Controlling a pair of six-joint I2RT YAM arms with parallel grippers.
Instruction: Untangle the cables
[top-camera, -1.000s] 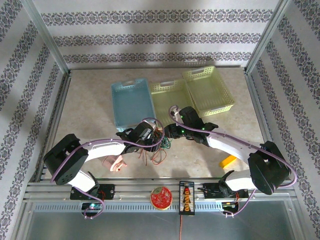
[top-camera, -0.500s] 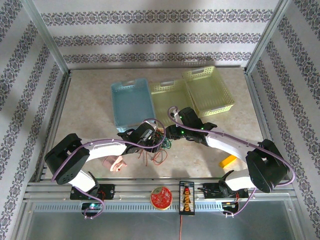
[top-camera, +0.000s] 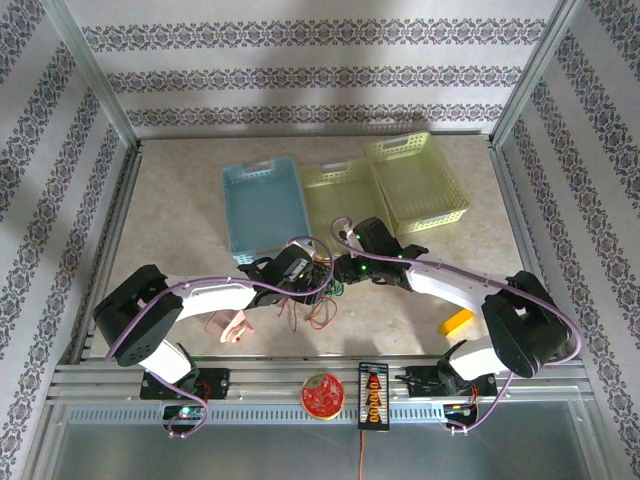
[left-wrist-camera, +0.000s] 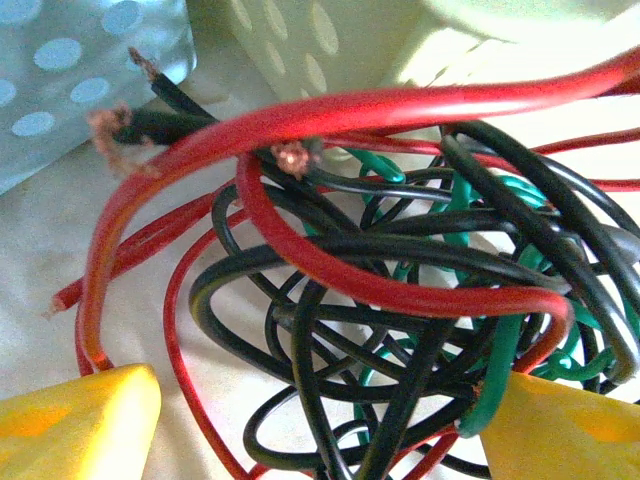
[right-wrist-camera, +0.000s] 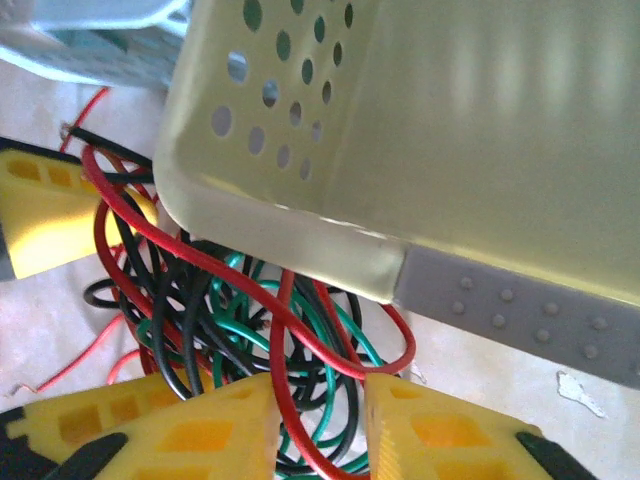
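Cables (top-camera: 318, 298) sit in one tight knot on the table (top-camera: 180, 230), just at 6 o'clock of the pale yellow basket (top-camera: 345, 190), squeezed between the two arms' tips. From above, both wrists cover most of the knot, and only a few red and dark loops spill out at 6 o'clock. At the right wrist, the basket's rounded corner overhangs the knot and hides its far part. At the left wrist the tangle is cut off at 3 and 6 o'clock, and single strands cannot be followed through it.

Left gripper (left-wrist-camera: 315, 385) stands wide apart, its yellow fingers (left-wrist-camera: 80, 420) flanking the knot, the one at 5 o'clock touching a green strand. Right gripper (right-wrist-camera: 320, 385) is nearly together, with a red strand and green loops in the narrow gap. Whether it pinches them cannot be told.

Blue basket (top-camera: 262, 205) crowds the knot at 11 o'clock. Bare tabletop lies out at 9 to 10 o'clock beyond the left arm. Well apart at 4 o'clock lies a yellow block (top-camera: 456, 322).

Wires are thin, glossy and round, and some ends show frayed copper. Both baskets are perforated plastic, and the table is mottled beige.
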